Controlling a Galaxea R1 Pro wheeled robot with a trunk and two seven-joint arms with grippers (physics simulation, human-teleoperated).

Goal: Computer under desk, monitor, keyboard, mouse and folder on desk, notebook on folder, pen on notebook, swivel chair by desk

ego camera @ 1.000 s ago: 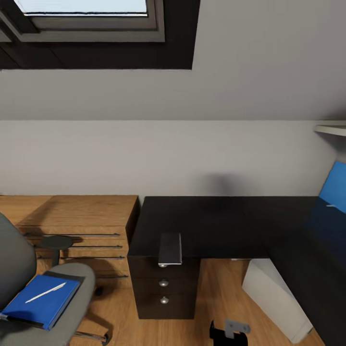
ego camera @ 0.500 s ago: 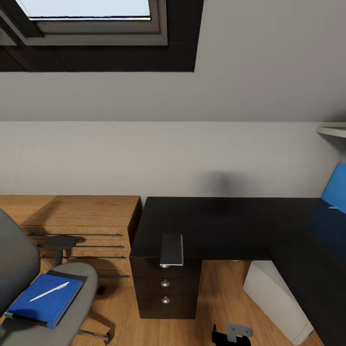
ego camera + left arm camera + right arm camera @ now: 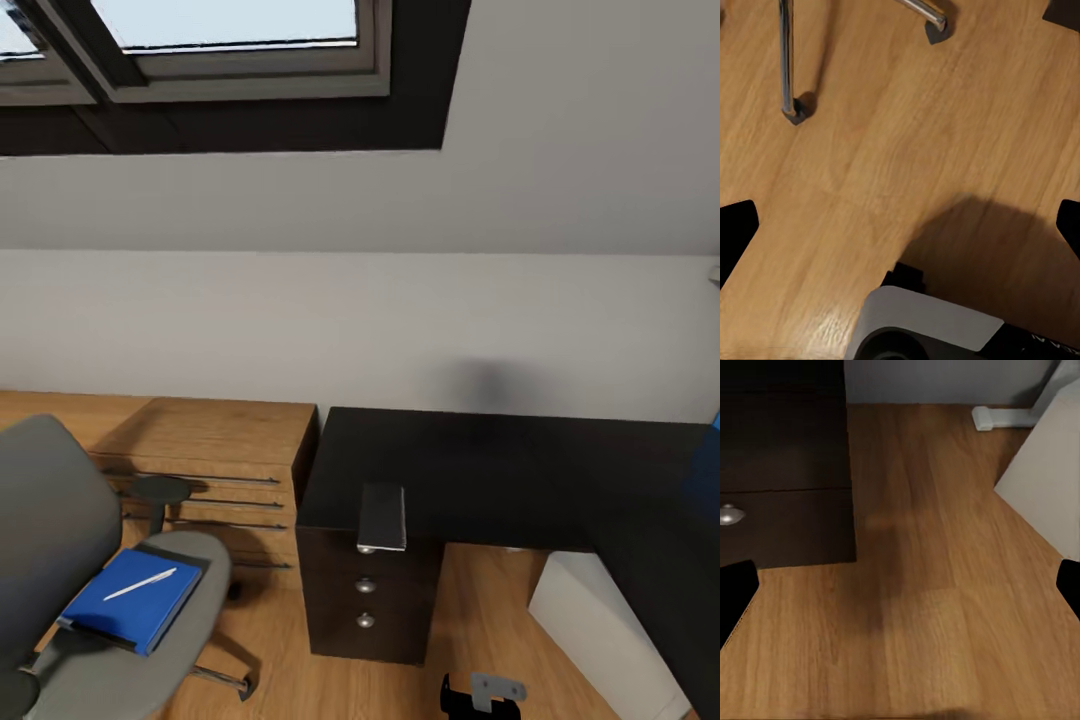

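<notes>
Head view — pen (image 3: 139,584) lengthwise on folder (image 3: 131,598), swivel chair (image 3: 150,610) seat.

The black L-shaped bench (image 3: 470,470) is seen against the wall, with three silver-knobbed drawers under its left part. A grey notebook (image 3: 382,517) lies at its front edge, above the drawers. The light grey computer (image 3: 610,640) stands on the floor under the bench. On the seat of the grey swivel chair (image 3: 90,590) the blue folder (image 3: 130,600) lies flat, and the white pen (image 3: 140,584) is laid on it.
</notes>
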